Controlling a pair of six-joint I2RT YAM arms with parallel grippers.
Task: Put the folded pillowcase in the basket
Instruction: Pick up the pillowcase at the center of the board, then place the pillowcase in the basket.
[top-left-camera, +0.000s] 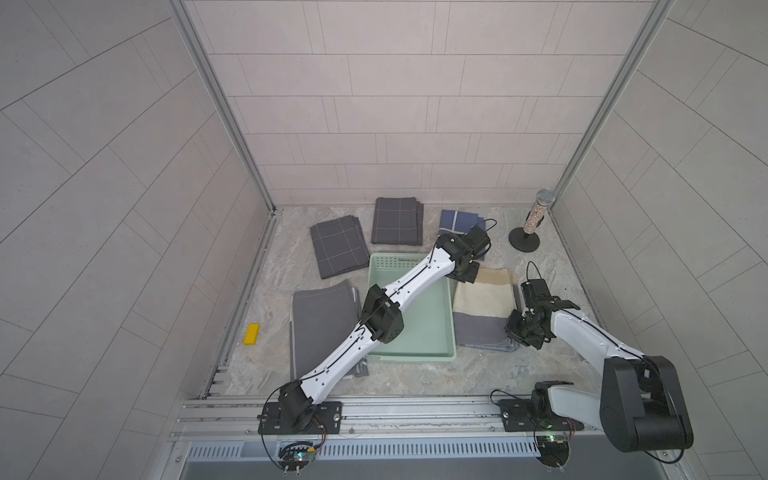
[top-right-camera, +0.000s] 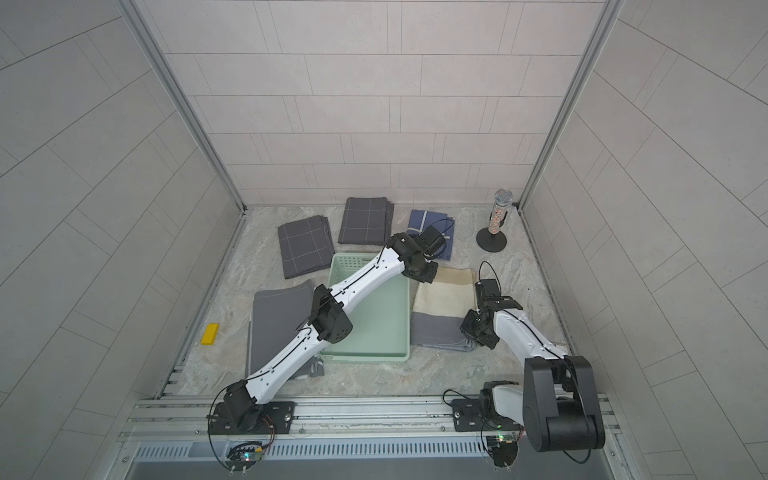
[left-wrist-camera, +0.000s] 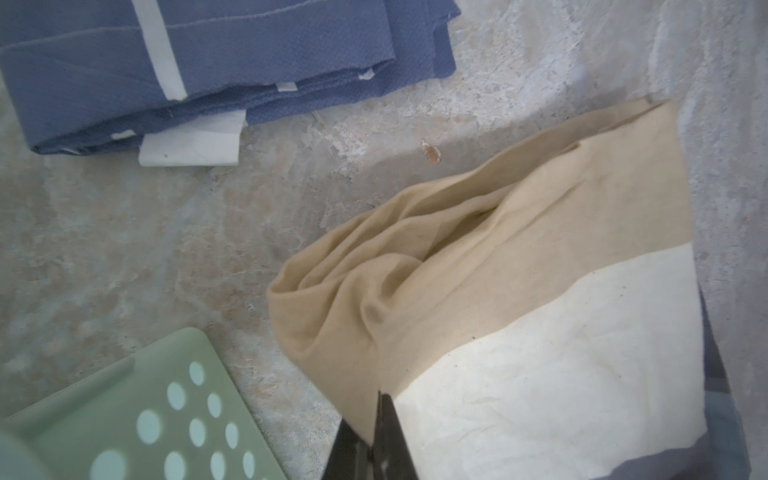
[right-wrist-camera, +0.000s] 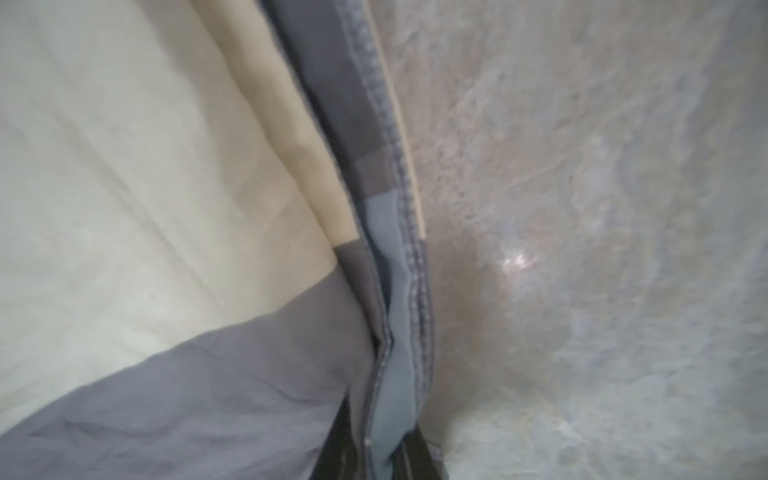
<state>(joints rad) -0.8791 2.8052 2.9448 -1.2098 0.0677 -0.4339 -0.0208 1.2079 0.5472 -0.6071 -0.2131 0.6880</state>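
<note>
We counted one basket (top-left-camera: 411, 356), five folded cloths (top-left-camera: 397, 220) around it, left gripper (left-wrist-camera: 372, 440) and right gripper (right-wrist-camera: 382, 453) both clamped on the striped pillowcase (top-left-camera: 482, 303).

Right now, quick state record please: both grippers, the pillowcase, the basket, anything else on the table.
left gripper: shut on the tan corner of the striped pillowcase; corner bunched up
right gripper: shut on its grey hemmed edge
pillowcase place: on the table, beside the basket, right arm's side
basket: no cloth seen inside; left arm crosses over it
other: blue cloth, two checked grey cloths, plain grey cloth, yellow block, microphone
</note>
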